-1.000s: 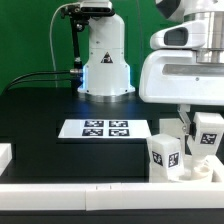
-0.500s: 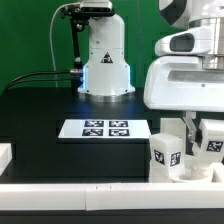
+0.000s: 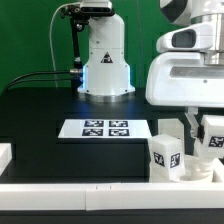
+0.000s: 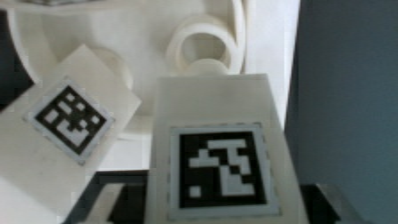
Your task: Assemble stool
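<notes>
Since a second ago the arm has edged toward the exterior view's right, and its gripper [image 4: 222,202] is clamped on a chunky white tagged leg [image 3: 212,132] at lower right. A second smooth plastic leg [image 3: 165,155] stands upright just beside it, near the front rail [image 3: 90,196]. The marker board [image 3: 104,129] lies well apart on the open black table [image 3: 40,118].

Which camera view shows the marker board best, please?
The exterior view: the marker board lies flat on the black table, its four tags showing. The wrist view shows none of it, mainly a tagged stool leg close up.
</notes>
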Action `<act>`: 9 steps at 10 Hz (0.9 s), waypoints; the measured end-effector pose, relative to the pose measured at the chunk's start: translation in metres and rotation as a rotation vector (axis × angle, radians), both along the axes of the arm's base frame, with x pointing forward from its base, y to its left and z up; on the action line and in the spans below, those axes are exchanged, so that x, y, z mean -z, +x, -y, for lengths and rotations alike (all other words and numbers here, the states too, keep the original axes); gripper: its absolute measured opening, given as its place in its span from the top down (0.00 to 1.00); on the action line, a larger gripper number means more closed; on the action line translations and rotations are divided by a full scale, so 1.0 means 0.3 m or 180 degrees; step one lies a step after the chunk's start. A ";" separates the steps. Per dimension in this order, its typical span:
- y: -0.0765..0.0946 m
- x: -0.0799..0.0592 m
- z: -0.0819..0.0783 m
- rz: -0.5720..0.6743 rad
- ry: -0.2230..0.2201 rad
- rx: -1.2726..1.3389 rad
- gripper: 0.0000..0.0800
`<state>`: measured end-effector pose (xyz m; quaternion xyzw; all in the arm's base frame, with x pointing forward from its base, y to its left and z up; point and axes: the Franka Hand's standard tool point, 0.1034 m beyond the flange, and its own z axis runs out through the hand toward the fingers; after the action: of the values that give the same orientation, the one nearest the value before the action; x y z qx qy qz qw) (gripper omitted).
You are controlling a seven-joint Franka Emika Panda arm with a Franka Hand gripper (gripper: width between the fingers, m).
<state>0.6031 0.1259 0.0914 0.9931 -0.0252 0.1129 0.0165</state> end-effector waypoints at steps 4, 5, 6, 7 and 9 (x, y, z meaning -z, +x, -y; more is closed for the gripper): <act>-0.024 0.026 0.000 -0.0044 -0.0011 -0.0009 0.59; -0.022 0.027 0.001 -0.0034 -0.0012 -0.0008 0.59; -0.018 0.029 0.001 -0.0018 -0.0013 -0.0008 0.59; -0.012 0.031 0.002 0.0002 -0.0014 -0.0009 0.59; -0.007 0.034 0.006 0.0026 -0.0016 -0.0006 0.59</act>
<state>0.6009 0.1242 0.0812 0.9927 -0.0240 0.1171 0.0188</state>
